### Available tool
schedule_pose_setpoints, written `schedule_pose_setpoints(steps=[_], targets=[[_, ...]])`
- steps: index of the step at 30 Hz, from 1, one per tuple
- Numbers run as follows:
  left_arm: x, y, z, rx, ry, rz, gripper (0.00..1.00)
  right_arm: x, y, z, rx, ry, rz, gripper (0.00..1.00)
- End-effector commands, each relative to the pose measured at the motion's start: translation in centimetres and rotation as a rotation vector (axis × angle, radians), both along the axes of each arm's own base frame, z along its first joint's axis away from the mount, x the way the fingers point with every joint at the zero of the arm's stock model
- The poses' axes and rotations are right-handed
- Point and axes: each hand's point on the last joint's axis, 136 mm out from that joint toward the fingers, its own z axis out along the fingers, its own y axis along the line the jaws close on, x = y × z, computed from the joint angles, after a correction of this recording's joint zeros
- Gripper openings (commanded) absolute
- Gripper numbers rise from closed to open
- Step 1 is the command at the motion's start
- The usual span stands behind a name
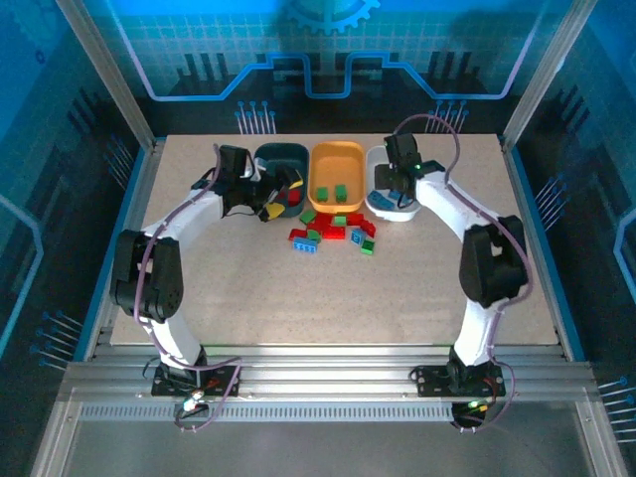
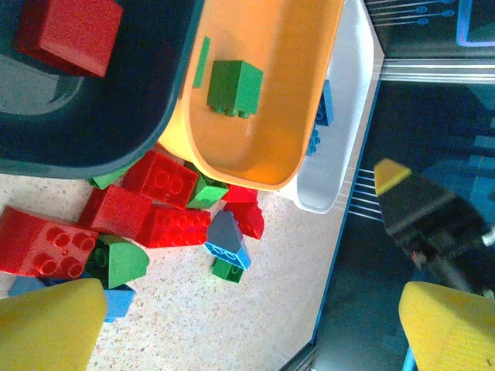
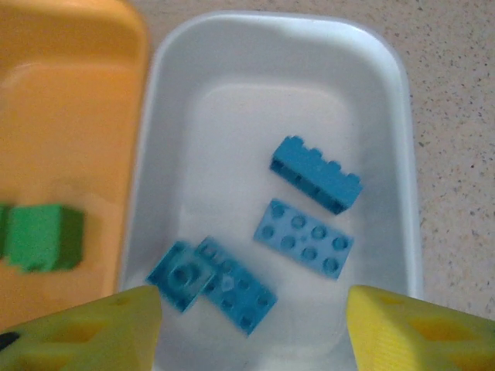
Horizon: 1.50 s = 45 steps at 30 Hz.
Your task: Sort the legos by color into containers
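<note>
Now: right tool [image 3: 255,332] empty over white tray [image 3: 387,93]

It's released, nothing between its jaws. The blue legos [image 3: 304,236] lie in the tray below. Risk: the small blue piece [image 3: 182,274] near one finger [image 3: 100,328] could get nudged. Long axis of the dark blue brick [image 3: 315,174] runs diagonal, upper left to lower right. Meanwhile the left tool [image 2: 247,325] gapes over the loose pile [image 2: 162,209] on the surface [image 2: 255,294]. Tight packing risks a mixed-colour grab.
</note>
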Motion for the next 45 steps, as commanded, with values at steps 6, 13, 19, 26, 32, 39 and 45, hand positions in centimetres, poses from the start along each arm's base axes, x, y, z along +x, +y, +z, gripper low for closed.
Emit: schedule_pose_setpoints(steps=[6,13,19,26,32,39,45], targets=[[-1.0,-3.0,0.4,-0.02,0.0,-0.102,0.99,-8.7,8.0,-3.9,0.034,0.059,0.256,0.7],[-1.4,-3.9,0.6,-0.015,-0.007,-0.132,0.99,-9.7,9.7,-7.0,-0.036,0.13,0.352,0.67],[-1.5,-4.0,0.6,-0.015,-0.008,-0.138,0.99,-9.6,10.2,-10.0,-0.071,0.195,0.384,0.6],[-1.4,-4.0,0.4,-0.013,-0.006,-0.143,0.99,-9.5,11.2,-11.1,-0.095,0.206,0.412,0.49],[-1.4,-4.0,0.3,-0.009,-0.005,-0.145,0.99,-9.9,11.1,-11.4,-0.131,0.204,0.41,0.39],[-1.4,-4.0,0.3,-0.009,-0.004,-0.147,0.99,-10.3,11.7,-10.5,-0.131,0.176,0.422,0.33],[-1.4,-4.0,0.4,-0.01,-0.005,-0.147,0.99,-10.9,11.5,-8.8,-0.13,0.129,0.406,0.3]])
